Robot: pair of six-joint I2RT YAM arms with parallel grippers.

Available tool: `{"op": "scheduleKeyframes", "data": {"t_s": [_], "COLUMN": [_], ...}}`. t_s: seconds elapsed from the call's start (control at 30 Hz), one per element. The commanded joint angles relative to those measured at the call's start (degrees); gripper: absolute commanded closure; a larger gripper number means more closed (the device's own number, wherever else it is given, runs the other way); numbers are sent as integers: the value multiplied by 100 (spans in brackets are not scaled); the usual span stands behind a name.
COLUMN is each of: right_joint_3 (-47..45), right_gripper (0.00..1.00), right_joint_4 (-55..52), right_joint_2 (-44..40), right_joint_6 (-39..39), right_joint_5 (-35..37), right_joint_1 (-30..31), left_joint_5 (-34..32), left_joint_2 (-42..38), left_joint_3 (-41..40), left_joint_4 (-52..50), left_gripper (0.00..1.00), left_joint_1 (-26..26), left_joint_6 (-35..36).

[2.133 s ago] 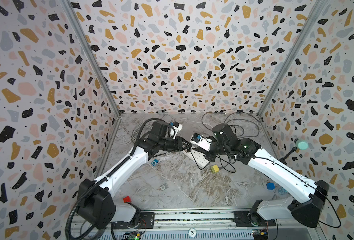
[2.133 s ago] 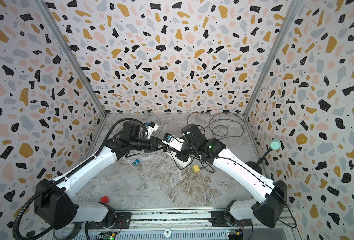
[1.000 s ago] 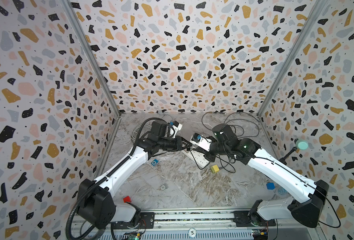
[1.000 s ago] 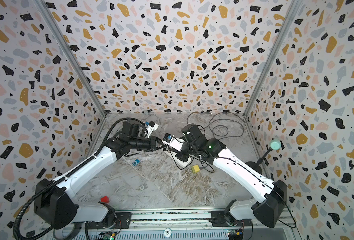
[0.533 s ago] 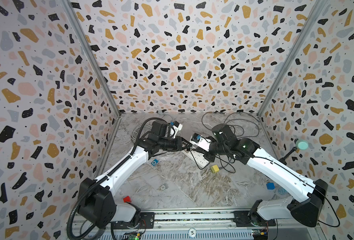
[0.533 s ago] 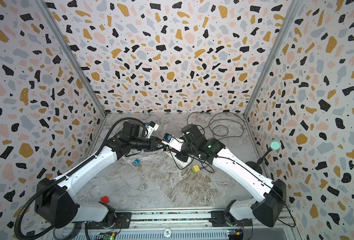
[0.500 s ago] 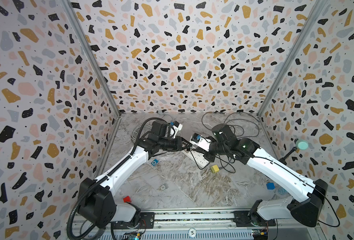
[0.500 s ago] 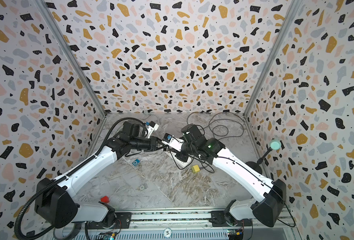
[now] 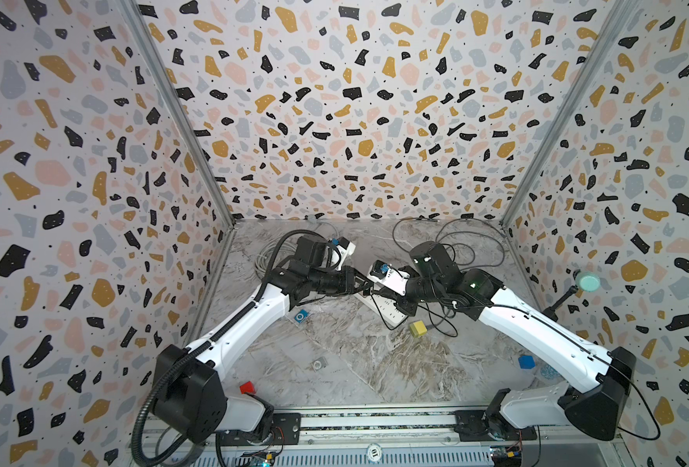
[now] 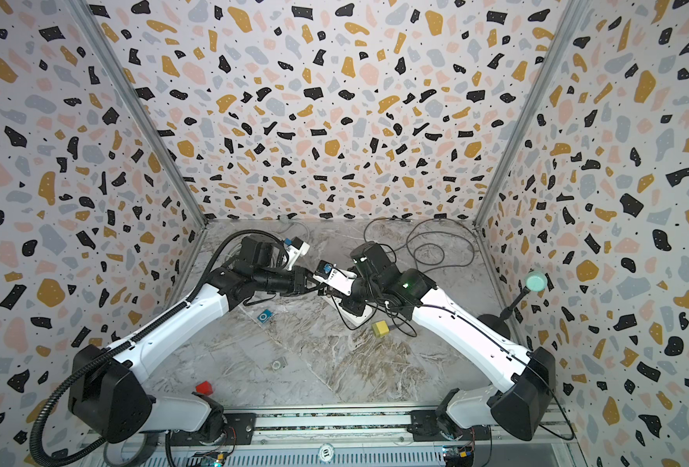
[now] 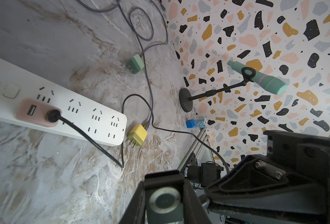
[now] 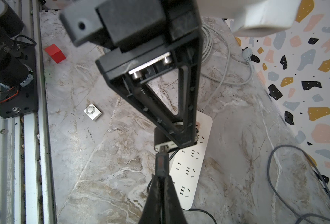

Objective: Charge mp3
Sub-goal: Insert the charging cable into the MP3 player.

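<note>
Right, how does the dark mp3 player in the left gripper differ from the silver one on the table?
The dark mp3 player is clamped in the left gripper, above the table; the silver mp3 player lies loose on it. The cable plug in the right gripper meets the dark one's edge; nothing touches the silver one. Both are small, square, round-wheeled.

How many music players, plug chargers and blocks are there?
Music players: 3 (dark player, blue player, silver player)
Plug chargers: 3 (pink charger, yellow charger, green charger)
Blocks: 2 (red block, blue block)
Total: 8
</note>
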Motion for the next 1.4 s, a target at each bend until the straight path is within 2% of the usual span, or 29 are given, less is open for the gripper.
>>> {"op": "scheduleKeyframes", "data": {"t_s": [0.0, 0.63, 0.97, 1.37], "right_joint_3": [98, -220, -79, -73], "right_gripper": [100, 100, 100, 100], "right_joint_4": [23, -75, -148, 9], "right_joint_2": [37, -125, 141, 376], "right_joint_6": [-28, -109, -297, -281], "right_joint_5": [-39, 104, 297, 367], "right_joint_1": [34, -45, 127, 303], "left_joint_5": [228, 371, 112, 43], "left_joint_2": [-25, -74, 74, 262], "left_joint_3": [-32, 71, 202, 424], "left_joint_4": [147, 140, -267, -354], "left_gripper": [100, 100, 100, 100], "left_joint_1": [-18, -43, -184, -314], "left_joint_6": [79, 91, 309, 219]}}
